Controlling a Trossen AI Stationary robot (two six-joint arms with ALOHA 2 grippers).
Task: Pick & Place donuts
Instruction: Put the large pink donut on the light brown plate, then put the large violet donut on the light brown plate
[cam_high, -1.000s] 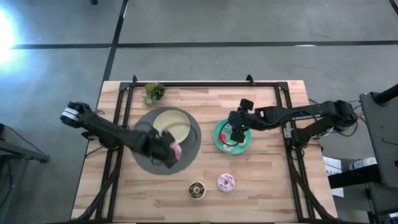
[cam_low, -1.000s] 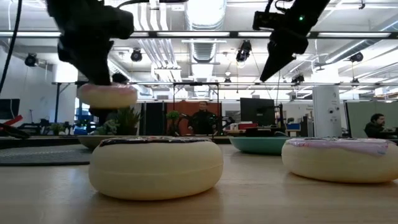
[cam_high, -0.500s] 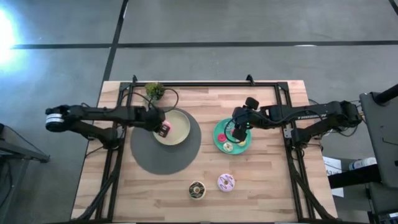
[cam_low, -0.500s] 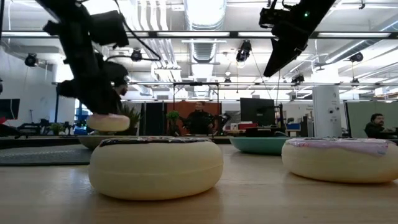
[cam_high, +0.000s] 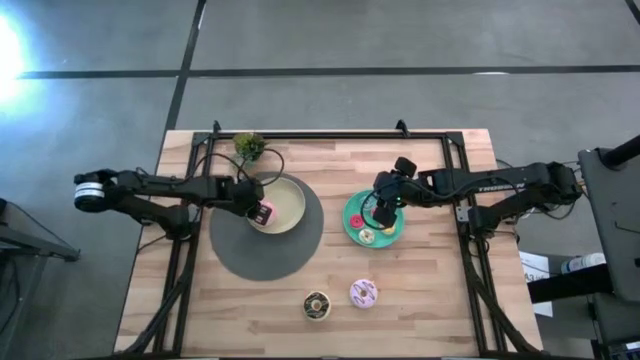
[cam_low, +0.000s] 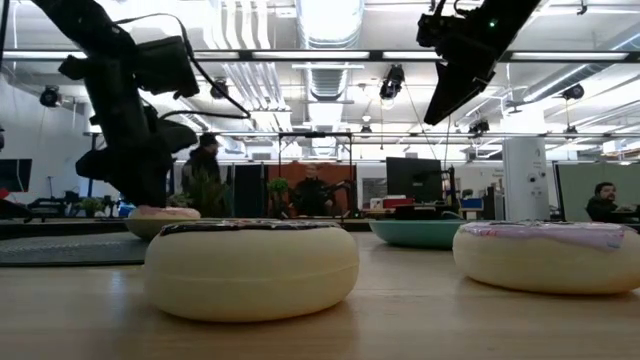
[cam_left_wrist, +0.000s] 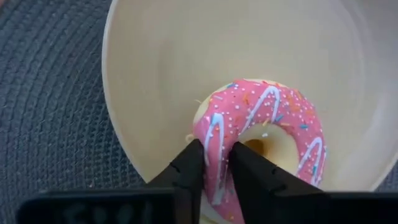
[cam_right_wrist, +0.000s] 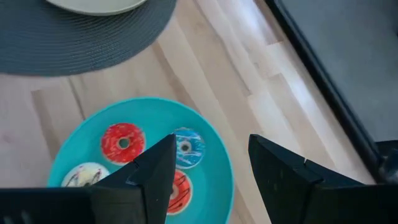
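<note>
My left gripper (cam_left_wrist: 216, 163) pinches the pink donut (cam_left_wrist: 261, 140) inside the beige plate (cam_left_wrist: 155, 74) on the grey mat (cam_left_wrist: 56, 118). My right gripper (cam_right_wrist: 208, 165) hangs open and empty over the teal plate (cam_right_wrist: 214, 163) on the wooden table (cam_high: 420, 290). People (cam_low: 320, 190) stand in the room behind.

light: bright, even | glare: floor patch (cam_high: 8, 50) | low-view foreground: soft

Two slim black jointed arms (cam_high: 160, 190) with looping black cables; the left one has a pale ring (near its base) (cam_high: 88, 191); end-effector fingers (cam_left_wrist: 186, 171) are matte black wedges.
</note>
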